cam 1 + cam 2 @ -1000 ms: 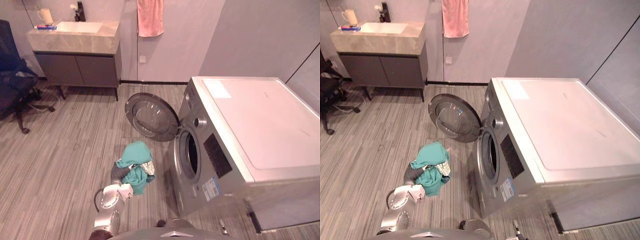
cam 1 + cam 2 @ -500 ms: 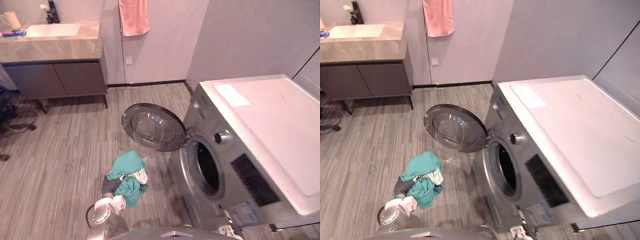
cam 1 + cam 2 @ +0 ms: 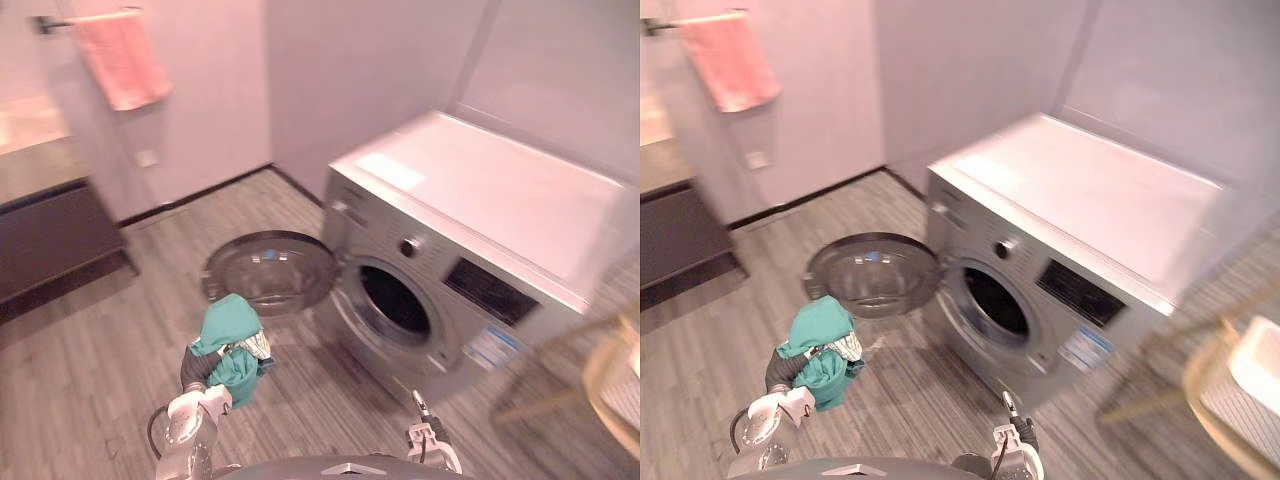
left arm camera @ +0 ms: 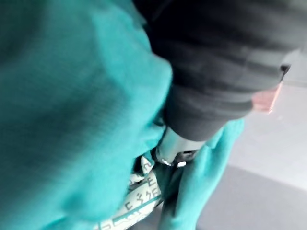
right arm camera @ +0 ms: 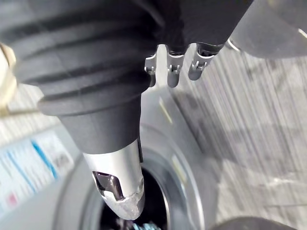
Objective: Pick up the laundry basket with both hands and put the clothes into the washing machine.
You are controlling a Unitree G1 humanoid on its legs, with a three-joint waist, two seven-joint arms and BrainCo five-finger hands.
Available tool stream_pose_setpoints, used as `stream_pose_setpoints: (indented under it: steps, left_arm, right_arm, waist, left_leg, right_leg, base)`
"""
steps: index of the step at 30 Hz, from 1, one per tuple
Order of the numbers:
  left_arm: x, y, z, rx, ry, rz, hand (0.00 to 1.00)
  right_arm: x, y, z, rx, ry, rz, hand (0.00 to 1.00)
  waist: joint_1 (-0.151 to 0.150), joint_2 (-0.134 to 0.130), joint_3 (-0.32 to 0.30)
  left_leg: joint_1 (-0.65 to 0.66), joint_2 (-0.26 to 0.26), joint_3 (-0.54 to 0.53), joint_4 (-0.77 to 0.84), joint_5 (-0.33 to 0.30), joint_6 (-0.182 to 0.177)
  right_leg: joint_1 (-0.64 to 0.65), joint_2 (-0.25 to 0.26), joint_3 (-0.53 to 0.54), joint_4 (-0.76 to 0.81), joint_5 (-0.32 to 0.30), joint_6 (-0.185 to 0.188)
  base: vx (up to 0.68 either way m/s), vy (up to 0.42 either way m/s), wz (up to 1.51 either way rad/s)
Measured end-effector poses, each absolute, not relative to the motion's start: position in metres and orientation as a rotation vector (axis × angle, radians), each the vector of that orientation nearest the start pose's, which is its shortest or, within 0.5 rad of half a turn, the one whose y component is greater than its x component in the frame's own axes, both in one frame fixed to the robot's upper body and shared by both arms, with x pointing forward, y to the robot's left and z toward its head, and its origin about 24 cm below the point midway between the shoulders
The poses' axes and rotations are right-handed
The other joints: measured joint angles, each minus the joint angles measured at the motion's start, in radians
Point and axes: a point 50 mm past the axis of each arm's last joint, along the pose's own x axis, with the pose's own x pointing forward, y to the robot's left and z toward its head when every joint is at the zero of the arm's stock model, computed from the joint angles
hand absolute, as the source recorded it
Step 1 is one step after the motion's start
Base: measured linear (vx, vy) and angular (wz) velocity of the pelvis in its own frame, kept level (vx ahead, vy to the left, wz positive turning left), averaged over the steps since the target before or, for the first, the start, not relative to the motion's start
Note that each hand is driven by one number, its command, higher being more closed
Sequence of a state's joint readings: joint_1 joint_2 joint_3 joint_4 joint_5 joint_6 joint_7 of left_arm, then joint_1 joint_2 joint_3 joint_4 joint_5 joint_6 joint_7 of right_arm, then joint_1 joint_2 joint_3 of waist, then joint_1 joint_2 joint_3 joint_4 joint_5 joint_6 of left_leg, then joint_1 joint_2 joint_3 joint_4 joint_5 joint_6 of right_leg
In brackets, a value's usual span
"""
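My left hand [image 3: 199,369] gripped teal clothes [image 3: 229,322] over floor, near left, apart from washer [image 3: 480,225]. Door [image 3: 268,272] stood open. My right hand [image 5: 118,186] hung near washer front, fingers relaxed, empty.

The floor [image 3: 90,370] is laid in narrow grey wood-look planks that run across the whole room. Pale grey walls [image 3: 330,70] rise from it, two of them meeting in a corner at the far side, with a dark skirting board [image 3: 200,192] along their foot. On the far wall a pink towel [image 3: 122,60] hangs from a dark rail [image 3: 50,20], and a small pale wall plate [image 3: 147,157] sits below it, just above the skirting. At the left edge stands a dark cabinet [image 3: 50,235] under a light stone counter [image 3: 35,160], set against the wall. The light is soft and even.
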State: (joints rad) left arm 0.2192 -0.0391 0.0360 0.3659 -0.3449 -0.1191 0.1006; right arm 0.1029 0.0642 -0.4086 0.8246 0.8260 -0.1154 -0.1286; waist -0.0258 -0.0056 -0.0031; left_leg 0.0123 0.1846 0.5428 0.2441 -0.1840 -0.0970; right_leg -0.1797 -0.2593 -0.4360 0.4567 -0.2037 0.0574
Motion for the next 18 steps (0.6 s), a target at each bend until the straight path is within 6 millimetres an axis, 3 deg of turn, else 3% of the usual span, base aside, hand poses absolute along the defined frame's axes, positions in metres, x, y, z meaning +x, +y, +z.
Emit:
stream_pose_setpoints:
  steps: [2,5,8,9,10,11,12,13,14,15,16,17,18]
  left_arm:
    - [0.174,0.158,-0.082,-0.37,0.489,0.287,1.0]
    - [0.182,0.146,-0.083,-0.381,0.5,0.23,1.0]
    - [0.185,0.146,-0.081,-0.383,0.493,0.227,1.0]
    - [0.185,0.146,-0.081,-0.384,0.492,0.229,1.0]
    - [0.186,0.145,-0.079,-0.389,0.482,0.228,1.0]
    - [0.187,0.144,-0.075,-0.397,0.465,0.226,1.0]
    - [0.186,0.145,-0.074,-0.398,0.461,0.229,1.0]
    - [0.181,0.149,-0.075,-0.399,0.463,0.248,1.0]
    - [0.177,0.152,-0.075,-0.394,0.465,0.255,1.0]
    - [0.176,0.152,-0.075,-0.399,0.467,0.255,1.0]
    - [0.173,0.148,-0.077,-0.403,0.478,0.234,1.0]
    - [0.168,0.146,-0.079,-0.405,0.494,0.218,1.0]
    - [0.166,0.146,-0.08,-0.406,0.501,0.216,1.0]
  right_arm:
    - [0.105,-0.214,-0.145,0.862,0.704,-0.955,0.0]
    - [0.103,-0.223,-0.146,0.831,0.715,-0.964,0.0]
    - [0.1,-0.217,-0.148,0.84,0.722,-0.966,0.0]
    - [0.098,-0.216,-0.148,0.843,0.727,-0.967,0.0]
    - [0.098,-0.216,-0.148,0.846,0.718,-0.971,0.0]
    - [0.097,-0.221,-0.146,0.831,0.703,-0.973,0.0]
    - [0.098,-0.223,-0.144,0.826,0.692,-0.969,0.0]
    - [0.103,-0.223,-0.141,0.818,0.676,-0.944,0.0]
    - [0.108,-0.22,-0.139,0.805,0.669,-0.909,0.0]
    - [0.11,-0.219,-0.138,0.802,0.667,-0.898,0.0]
    - [0.115,-0.216,-0.137,0.798,0.669,-0.871,0.0]
    - [0.12,-0.212,-0.137,0.796,0.681,-0.842,0.0]
    - [0.123,-0.209,-0.137,0.792,0.685,-0.822,0.0]
  waist:
    - [-0.021,0.021,0.008]
    - [-0.031,0.056,0.025]
    - [-0.03,0.039,0.04]
    - [-0.028,0.042,0.043]
    - [-0.023,0.054,0.053]
    - [-0.004,0.089,0.076]
    - [0.007,0.097,0.079]
    - [0.029,0.106,0.075]
    - [0.036,0.105,0.073]
    - [0.035,0.104,0.073]
    - [0.038,0.097,0.077]
    - [0.048,0.09,0.08]
    - [0.055,0.089,0.08]
  left_leg:
    - [0.022,-0.008,0.021,-0.072,0.051,-0.008]
    - [0.06,0.021,0.012,-0.14,0.1,-0.01]
    - [0.048,0.094,-0.013,0.067,0.098,-0.008]
    - [0.03,0.119,-0.031,0.144,0.095,-0.004]
    - [-0.006,0.18,-0.07,0.303,0.099,0.003]
    - [-0.066,0.256,-0.148,0.519,0.146,0.109]
    - [-0.1,0.275,-0.191,0.594,0.196,0.178]
    - [-0.17,0.28,-0.287,0.704,0.348,0.225]
    - [-0.226,0.237,-0.371,0.777,0.36,0.168]
    - [-0.258,0.208,-0.399,0.809,0.289,0.138]
    - [-0.306,0.148,-0.435,0.817,0.171,0.093]
    - [-0.323,0.099,-0.455,0.746,0.103,0.068]
    - [-0.323,0.082,-0.467,0.682,0.079,0.062]
  right_leg:
    - [-0.018,0.026,-0.021,-0.025,0.013,-0.021]
    - [0.011,0.117,0.013,-0.128,0.056,-0.039]
    - [0.098,0.161,0.044,-0.21,0.066,-0.041]
    - [0.119,0.17,0.046,-0.226,0.066,-0.042]
    - [0.164,0.199,0.056,-0.246,0.061,-0.051]
    - [0.208,0.247,0.096,-0.252,0.044,-0.075]
    - [0.217,0.261,0.122,-0.251,0.035,-0.082]
    - [0.222,0.279,0.183,-0.25,0.023,-0.096]
    - [0.222,0.279,0.233,-0.248,0.018,-0.103]
    - [0.218,0.276,0.255,-0.248,0.018,-0.104]
    - [0.216,0.267,0.301,-0.253,0.021,-0.11]
    - [0.217,0.263,0.353,-0.263,0.024,-0.109]
    - [0.215,0.263,0.381,-0.266,0.024,-0.109]
  base:
    - [0.09,-0.128,-0.73]
    - [0.11,-0.143,-0.57]
    - [0.08,-0.145,-0.36]
    - [0.0,-0.119,-0.28]
    - [-0.01,-0.16,-0.58]
    - [0.0,-0.128,-0.76]
    - [0.04,-0.075,-1.25]
    - [0.12,0.013,-1.38]
    - [0.16,0.007,-1.32]
    - [0.2,0.007,-1.12]
    - [0.2,0.006,-1.09]
    - [0.2,0.026,-1.18]
    - [0.22,0.068,-1.32]
